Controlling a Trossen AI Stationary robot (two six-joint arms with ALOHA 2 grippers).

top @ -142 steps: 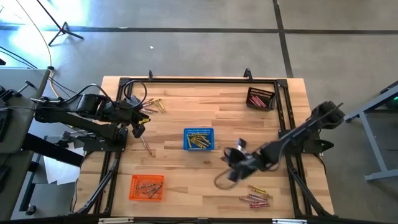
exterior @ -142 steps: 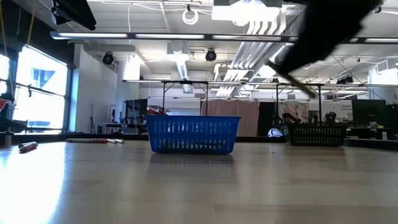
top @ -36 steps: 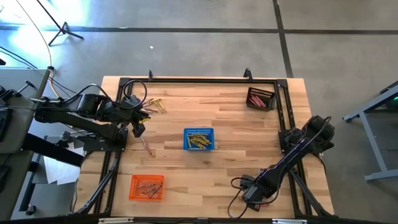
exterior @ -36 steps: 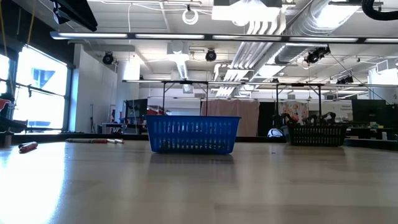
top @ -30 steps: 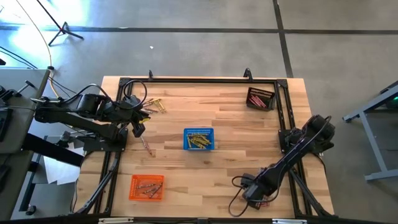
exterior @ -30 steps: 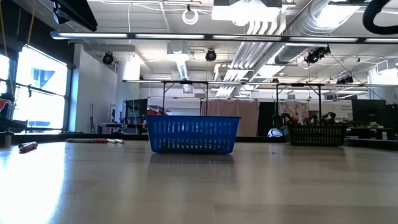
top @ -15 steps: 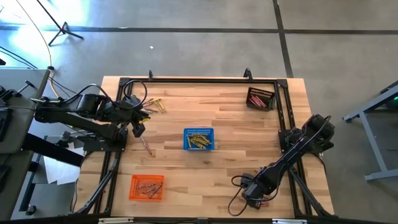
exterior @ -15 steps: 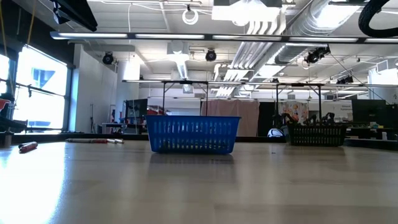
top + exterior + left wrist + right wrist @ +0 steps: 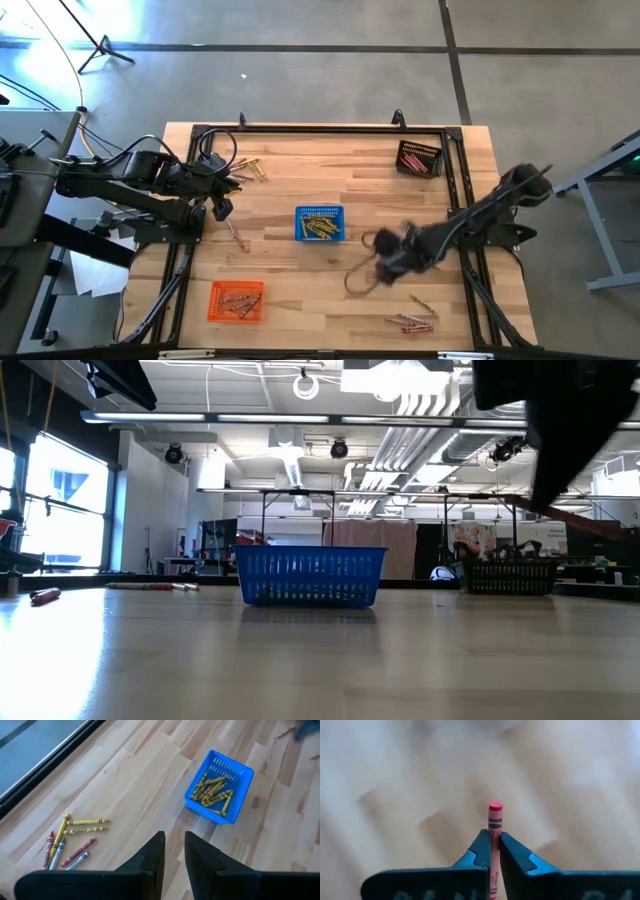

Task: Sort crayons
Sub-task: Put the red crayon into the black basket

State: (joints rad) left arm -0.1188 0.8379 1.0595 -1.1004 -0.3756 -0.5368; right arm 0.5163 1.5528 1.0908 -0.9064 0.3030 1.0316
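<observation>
My right gripper (image 9: 385,255) is blurred above the table's middle right, between the blue basket (image 9: 320,224) of yellow crayons and the loose crayons (image 9: 410,320) near the front right. It is shut on a red crayon (image 9: 495,820). My left gripper (image 9: 222,205) hangs over the table's left side, empty, its fingers (image 9: 156,852) a narrow gap apart. More loose crayons (image 9: 245,170) lie flat at the far left, and a few (image 9: 237,236) below the left gripper. An orange basket (image 9: 236,300) holds tan crayons. A dark basket (image 9: 419,158) holds red ones. My right gripper pinches the red crayon's shaft (image 9: 494,833) between its two fingers. The crayon lies along the fingers, and its flat end (image 9: 495,807) sticks out past the fingertips. The crayon is lifted clear of the table.
A black frame (image 9: 330,130) runs along the table's far edge and down both sides. A loose cable loop (image 9: 358,282) hangs under the right arm. In the low view the blue basket (image 9: 310,575) stands mid-table and the dark basket (image 9: 510,576) to its right.
My right gripper was down at the loose crayons near the front right. It has risen and swung fast toward the table's middle and far side, nearer the blue basket, carrying the red crayon. The loose crayons it covered show again.
</observation>
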